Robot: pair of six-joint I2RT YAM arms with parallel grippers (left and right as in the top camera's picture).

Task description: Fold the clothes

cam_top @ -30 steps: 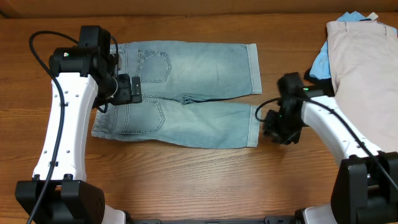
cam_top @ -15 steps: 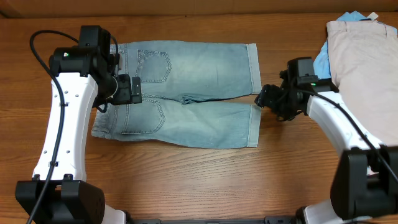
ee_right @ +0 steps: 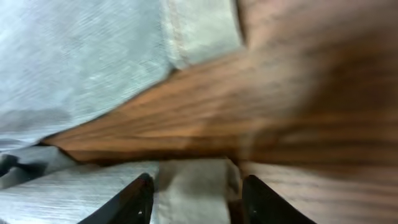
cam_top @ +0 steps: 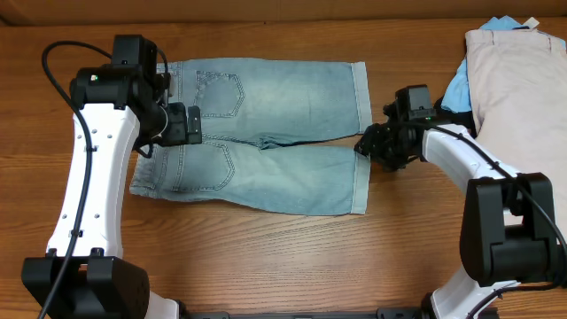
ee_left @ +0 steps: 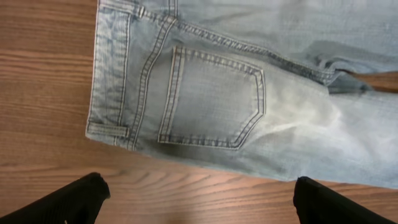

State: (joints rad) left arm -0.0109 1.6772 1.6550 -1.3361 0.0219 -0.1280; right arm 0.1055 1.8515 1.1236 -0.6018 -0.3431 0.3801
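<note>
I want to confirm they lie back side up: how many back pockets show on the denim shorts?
2. On the denim shorts, the far pocket sits on the far leg by the waistband, and the near pocket on the near leg. None seems hidden.

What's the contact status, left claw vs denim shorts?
Apart. Left wrist view: both fingers of the open left claw hang well above the denim shorts.

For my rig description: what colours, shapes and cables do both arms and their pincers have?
The left arm and the right arm have smooth white link shells, black joints and black bases. A thin black cable runs loosely along each. The left pincer and right pincer each show two black, wedge-shaped fingers.
</note>
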